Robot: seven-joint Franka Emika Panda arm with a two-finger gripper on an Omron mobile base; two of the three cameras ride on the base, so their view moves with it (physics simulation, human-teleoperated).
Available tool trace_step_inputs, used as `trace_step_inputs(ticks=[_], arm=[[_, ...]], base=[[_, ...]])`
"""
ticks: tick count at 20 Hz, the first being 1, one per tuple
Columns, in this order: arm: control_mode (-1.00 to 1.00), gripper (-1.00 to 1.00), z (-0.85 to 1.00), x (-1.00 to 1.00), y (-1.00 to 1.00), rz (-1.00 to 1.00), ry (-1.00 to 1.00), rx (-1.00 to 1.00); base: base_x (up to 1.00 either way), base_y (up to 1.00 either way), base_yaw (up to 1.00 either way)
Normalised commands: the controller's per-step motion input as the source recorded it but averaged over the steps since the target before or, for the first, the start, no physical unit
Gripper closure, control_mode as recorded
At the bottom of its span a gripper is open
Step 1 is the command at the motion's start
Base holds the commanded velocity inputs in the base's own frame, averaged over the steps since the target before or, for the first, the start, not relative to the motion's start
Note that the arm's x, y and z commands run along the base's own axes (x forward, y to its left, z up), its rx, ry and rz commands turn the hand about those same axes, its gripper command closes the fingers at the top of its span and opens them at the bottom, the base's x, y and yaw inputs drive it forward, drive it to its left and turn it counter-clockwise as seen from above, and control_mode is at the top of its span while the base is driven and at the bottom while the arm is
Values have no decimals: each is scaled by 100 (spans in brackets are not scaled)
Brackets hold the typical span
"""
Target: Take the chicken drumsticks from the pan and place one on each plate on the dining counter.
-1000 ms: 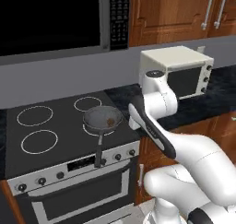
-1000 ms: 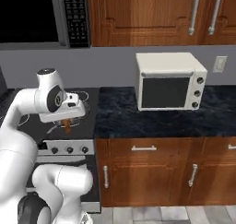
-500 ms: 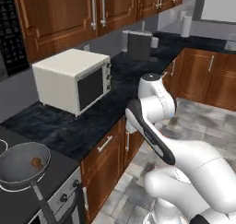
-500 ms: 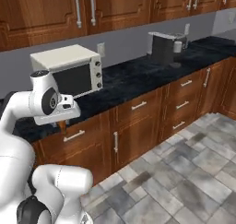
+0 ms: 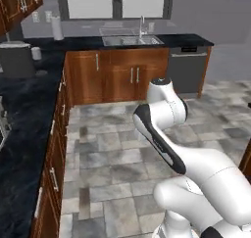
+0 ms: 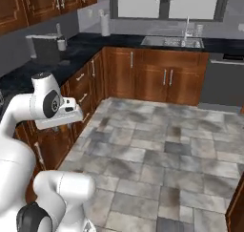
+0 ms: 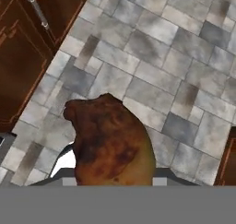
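My pincer is clenched on a drumstick (image 7: 109, 140), its browned meaty end looming large right in front of my hand camera. Under it lies grey tiled floor (image 7: 184, 75), with wood cabinet doors (image 7: 27, 48) to one side. From the base, I see my arm (image 5: 164, 129) standing over the tiles, a sink (image 5: 128, 39) on the far black counter (image 5: 29, 95).
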Motion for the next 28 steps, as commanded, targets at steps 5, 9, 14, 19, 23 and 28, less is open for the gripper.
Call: trace_step_inputs(ticks=[5, 9, 14, 19, 23, 28], arm=[[100, 100, 0, 0, 0, 0, 0, 0], [100, 100, 0, 0, 0, 0, 0, 0], [100, 100, 0, 0, 0, 0, 0, 0], [100, 100, 0, 0, 0, 0, 0, 0], [100, 100, 0, 0, 0, 0, 0, 0], [100, 100, 0, 0, 0, 0, 0, 0]], base=[[0, 7, -100], [0, 4, -100], [0, 4, -100], [12, 17, -100], [45, 56, -72], [34, 81, -37]])
